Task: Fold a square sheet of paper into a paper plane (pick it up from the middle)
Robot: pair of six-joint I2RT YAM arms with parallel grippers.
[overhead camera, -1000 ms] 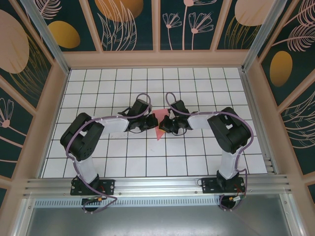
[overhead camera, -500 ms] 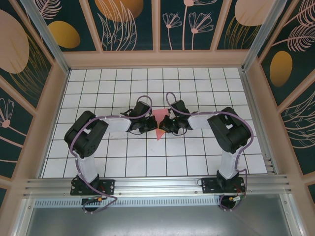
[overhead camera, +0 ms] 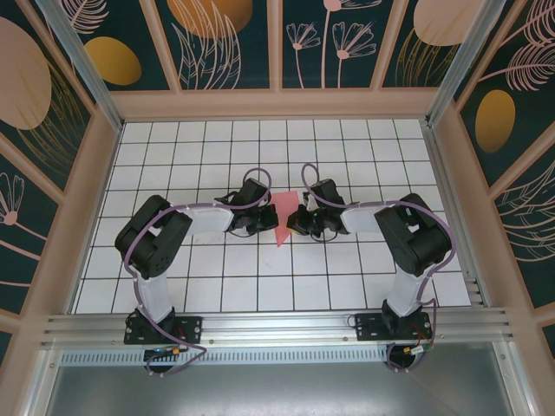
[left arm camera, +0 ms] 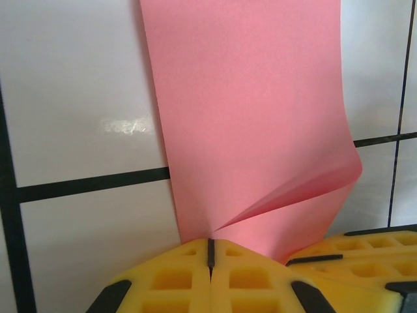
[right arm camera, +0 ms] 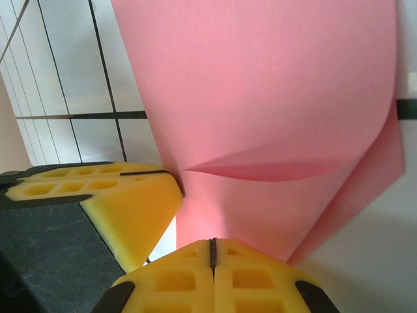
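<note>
Arm bases: bolted at the near edge of the worktop [overhead camera: 217,277], one left and one right, well apart.
Arms: both bent inward, meeting around the middle of the white grid.
Left end effector [overhead camera: 269,218]: clenched on the pink paper [overhead camera: 284,211]; in the left wrist view, yellow fingertips [left arm camera: 169,280] pressed together with the paper's edge caught in the seam.
Right end effector [overhead camera: 295,222]: likewise clenched on the paper; fingertips shut, pink sheet rising straight out of the seam.
Spacing: the two end effectors just beside each other, a yellow pad of each visible in the other's wrist view.
Paper position: middle of the worktop, between the two end effectors, pinched from both sides.
Paper shape: from above a narrow wedge, broad end toward the far edge, sharp tip toward the near edge.
Paper surface: one layer curled loosely over another, the fold soft rather than pressed flat.
Contact with worktop: cannot tell whether the tip rests on the tiles or hangs above them.
</note>
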